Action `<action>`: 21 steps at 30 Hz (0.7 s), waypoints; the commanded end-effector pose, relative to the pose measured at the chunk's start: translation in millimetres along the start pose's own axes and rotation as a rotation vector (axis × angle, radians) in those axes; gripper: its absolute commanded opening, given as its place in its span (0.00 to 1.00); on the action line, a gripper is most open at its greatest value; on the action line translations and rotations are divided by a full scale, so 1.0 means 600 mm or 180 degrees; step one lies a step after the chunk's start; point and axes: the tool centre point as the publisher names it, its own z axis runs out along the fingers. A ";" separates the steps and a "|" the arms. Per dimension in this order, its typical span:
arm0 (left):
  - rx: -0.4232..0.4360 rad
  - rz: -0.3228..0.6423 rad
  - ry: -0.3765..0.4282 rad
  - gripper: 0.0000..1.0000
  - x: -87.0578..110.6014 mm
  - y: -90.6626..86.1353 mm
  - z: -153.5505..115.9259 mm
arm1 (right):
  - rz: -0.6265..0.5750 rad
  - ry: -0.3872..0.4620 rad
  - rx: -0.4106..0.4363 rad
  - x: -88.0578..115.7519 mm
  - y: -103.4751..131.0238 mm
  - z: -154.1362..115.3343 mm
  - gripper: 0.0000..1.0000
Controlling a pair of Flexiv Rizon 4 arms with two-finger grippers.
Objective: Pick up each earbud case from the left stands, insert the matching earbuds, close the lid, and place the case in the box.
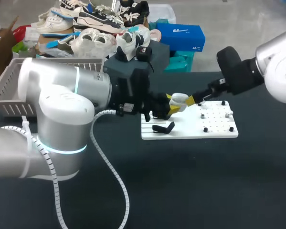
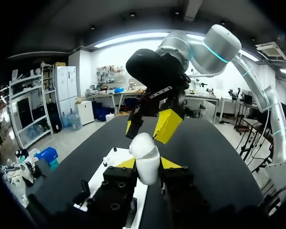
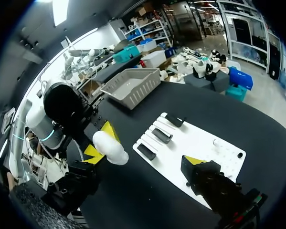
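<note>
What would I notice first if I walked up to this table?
Probably the rounded white earbud case, pinched between the yellow tips of the left gripper above the flat white stand board. Just ahead of it hangs the right gripper, its yellow fingers spread apart. A grey slatted basket sits at the table's far left.

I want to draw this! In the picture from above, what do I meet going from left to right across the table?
Grey basket → white earbud case → right claw → right arm's big white joint.
</note>
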 end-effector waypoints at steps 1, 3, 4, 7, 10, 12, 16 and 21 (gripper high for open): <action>0.0020 0.0025 0.0017 0.00 0.007 -0.009 0.000 | -0.0015 -0.0011 -0.0042 -0.004 -0.003 0.000 1.00; 0.0024 0.0073 0.0020 0.00 0.012 -0.012 -0.001 | -0.0023 -0.0032 -0.0016 -0.005 -0.004 -0.004 1.00; 0.0033 0.0082 0.0019 0.00 0.013 -0.013 -0.001 | -0.0014 -0.0048 0.0010 -0.005 -0.004 -0.005 1.00; 0.0082 0.0027 -0.0118 0.00 0.012 -0.016 -0.005 | 0.0055 -0.0046 0.0189 0.002 -0.008 -0.015 1.00; 0.0173 0.0037 -0.0421 0.00 0.002 -0.018 -0.011 | 0.0131 -0.0127 0.0525 0.023 -0.014 -0.034 1.00; 0.0167 0.0063 -0.0589 0.00 -0.006 -0.019 -0.014 | 0.0131 -0.0144 0.0685 0.033 -0.017 -0.044 1.00; 0.0160 0.0205 -0.0865 0.00 -0.027 -0.028 -0.016 | 0.0123 -0.0222 0.0940 0.058 -0.029 -0.068 1.00; 0.0055 0.0471 -0.1140 0.00 -0.044 -0.041 -0.009 | 0.0255 -0.0167 0.1012 0.082 -0.048 -0.082 1.00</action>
